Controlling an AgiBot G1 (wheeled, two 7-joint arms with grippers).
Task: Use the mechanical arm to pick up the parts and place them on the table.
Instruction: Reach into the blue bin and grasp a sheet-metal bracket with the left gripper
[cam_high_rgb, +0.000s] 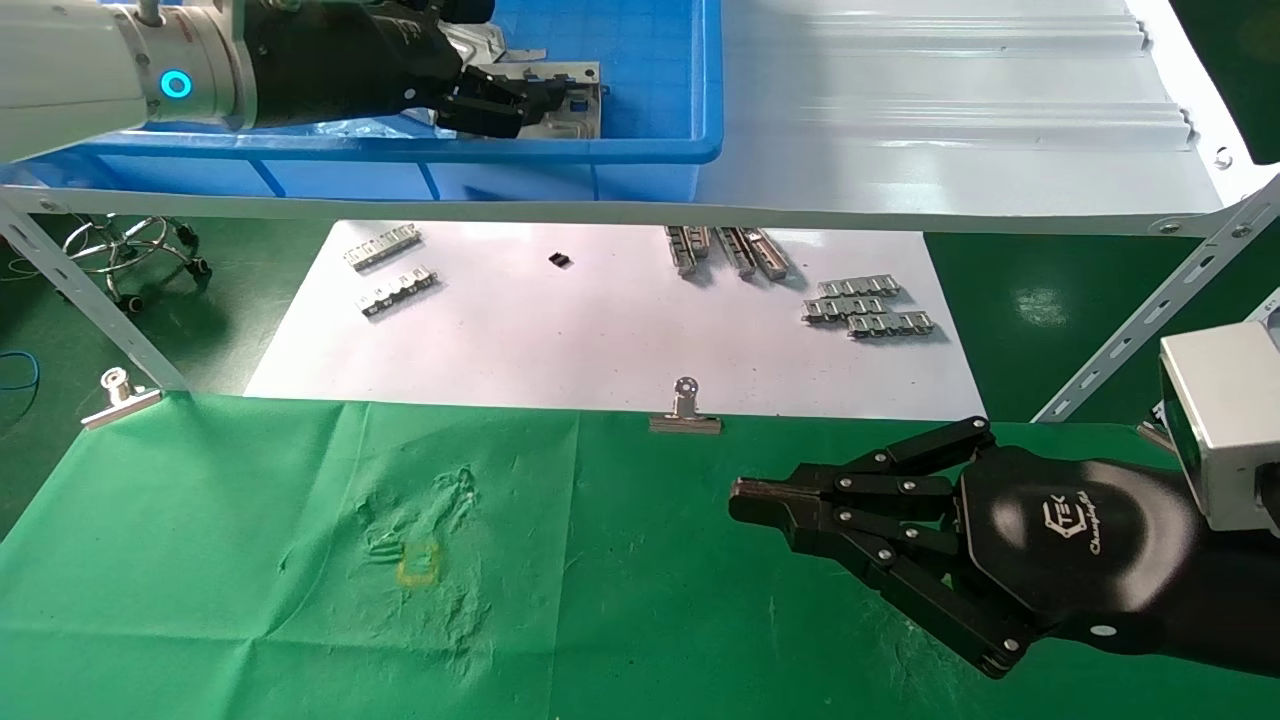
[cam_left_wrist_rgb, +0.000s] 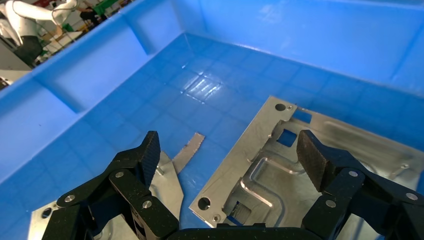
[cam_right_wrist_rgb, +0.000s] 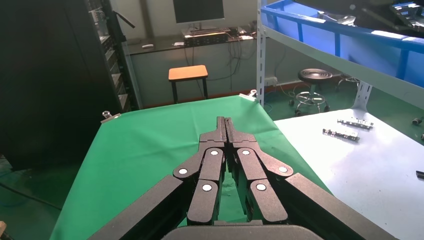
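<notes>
Nearest the head camera, the right gripper (cam_high_rgb: 745, 502) is hovering over the table (cam_high_rgb: 250, 620), its black fingers pressed together at the tips and holding nothing. Up on the shelf, the left gripper (cam_high_rgb: 545, 100) is reaching into the blue bin (cam_high_rgb: 640, 150). From its wrist camera, the left gripper (cam_left_wrist_rgb: 230, 155) is standing wide open, its two padded fingertips (cam_left_wrist_rgb: 312, 155) spread well apart and gripping nothing. One pad is hanging over the embossed face of a part (cam_left_wrist_rgb: 265, 170) lying flat on the bin floor; the other is poised above the edge of a second part (cam_left_wrist_rgb: 167, 187) just beside it. Whether either pad is touching metal cannot be told. Small toothed strips (cam_high_rgb: 868, 308) are lying on the white sheet (cam_high_rgb: 600, 330), and a binder clip (cam_high_rgb: 685, 410) is sitting at the cloth's far edge.
</notes>
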